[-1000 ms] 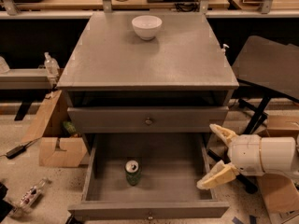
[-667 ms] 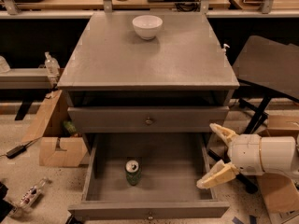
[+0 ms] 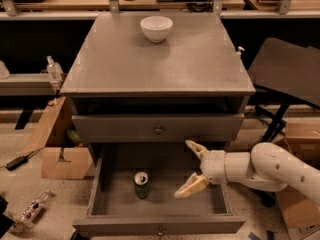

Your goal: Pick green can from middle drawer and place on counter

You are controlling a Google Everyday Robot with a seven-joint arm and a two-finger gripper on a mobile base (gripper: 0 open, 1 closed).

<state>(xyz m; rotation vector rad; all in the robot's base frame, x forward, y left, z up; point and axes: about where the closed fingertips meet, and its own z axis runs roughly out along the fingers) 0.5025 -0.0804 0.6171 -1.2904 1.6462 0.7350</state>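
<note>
The green can [image 3: 142, 184] stands upright on the floor of the open middle drawer [image 3: 98, 186], left of centre, its silver top showing. My gripper [image 3: 190, 168] is open and empty. It reaches in from the right over the drawer box, with its cream fingertips [image 3: 186, 189] a short way right of the can and not touching it. The grey counter [image 3: 165, 64] is the cabinet top above the drawers.
A white bowl [image 3: 156, 28] sits at the back of the counter. The upper drawer [image 3: 159, 129] is shut. Cardboard boxes [image 3: 62, 161] and a cable lie on the floor at left. A black chair [image 3: 287, 71] and another box [image 3: 300, 134] stand at right.
My gripper has moved left, from beside the drawer's right wall to over the drawer box, closer to the can. The can and the drawer have not moved.
</note>
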